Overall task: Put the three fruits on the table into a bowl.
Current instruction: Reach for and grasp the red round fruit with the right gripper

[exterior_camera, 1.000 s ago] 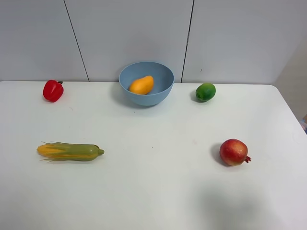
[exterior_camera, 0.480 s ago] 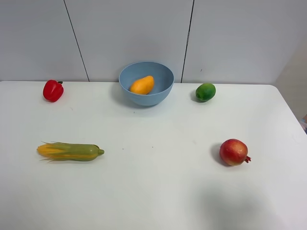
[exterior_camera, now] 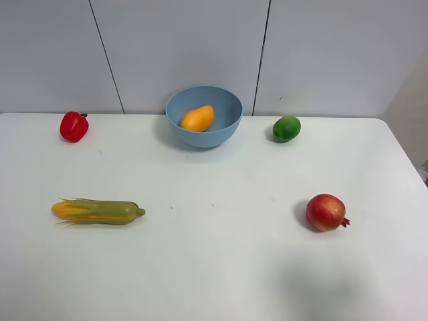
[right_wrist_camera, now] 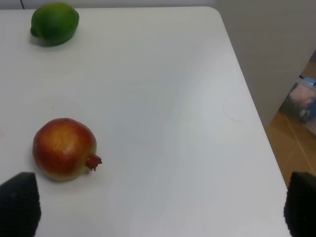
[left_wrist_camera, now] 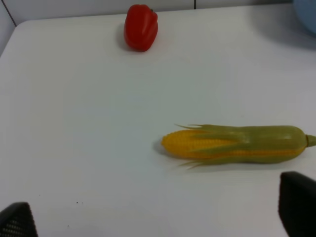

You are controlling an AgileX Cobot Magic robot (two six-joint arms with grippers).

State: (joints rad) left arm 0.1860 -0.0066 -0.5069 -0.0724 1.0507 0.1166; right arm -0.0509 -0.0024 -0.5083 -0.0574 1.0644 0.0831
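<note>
Right wrist: round red pomegranate [right_wrist_camera: 64, 148] (crowned)

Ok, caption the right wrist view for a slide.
Open gripper over a white table, pomegranate near, lime farther off.

A: Free room on the table [exterior_camera: 221, 267]?
B: Centre + whole lower strip of the high view: bare top, wide lane btwn left & right items.
A: Obstacles?
B: Corn cob [exterior_camera: 100, 211] lies mid-left, bell pepper [exterior_camera: 73, 126] upper left. Pomegranate [exterior_camera: 326, 212] mid-right, lime [exterior_camera: 287, 128] upper right, near the bowl [exterior_camera: 204, 139] at top centre w/ a gap btwn them. Mango [exterior_camera: 197, 118] fills the bowl's left half; right half open from above. Wall [exterior_camera: 187, 47] stands close behind the bowl.
</note>
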